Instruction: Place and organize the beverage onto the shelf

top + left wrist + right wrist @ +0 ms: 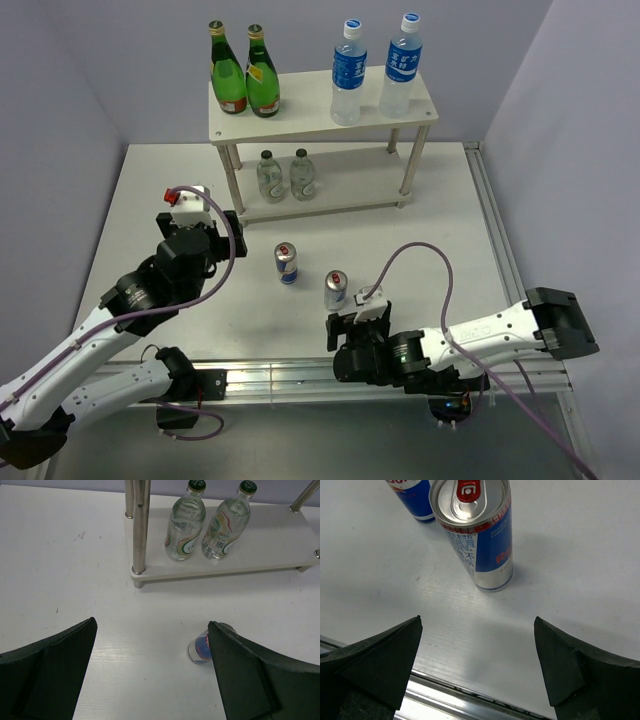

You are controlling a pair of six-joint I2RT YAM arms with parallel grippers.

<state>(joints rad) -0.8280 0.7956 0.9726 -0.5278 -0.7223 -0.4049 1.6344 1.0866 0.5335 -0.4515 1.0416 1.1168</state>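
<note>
The cream shelf (320, 108) stands at the back. On its top board are two tall water bottles (348, 78) (402, 70). Its lower board (280, 545) carries two small green-capped bottles (269, 176) (185, 525) (225, 526). Two slim blue-silver cans stand upright on the table, one (287, 264) (412, 497) left of the other (335, 290) (480, 535). My left gripper (228, 222) (151, 622) hangs open over bare table, left of the first can (200, 650). My right gripper (345, 322) (477, 618) is open just short of the nearer can, holding nothing.
Two green glass bottles (228, 72) (262, 74) occupy the left of the shelf's top board. A shelf post (139, 530) rises ahead of the left gripper. A metal rail (300, 375) runs along the table's near edge, just under the right gripper.
</note>
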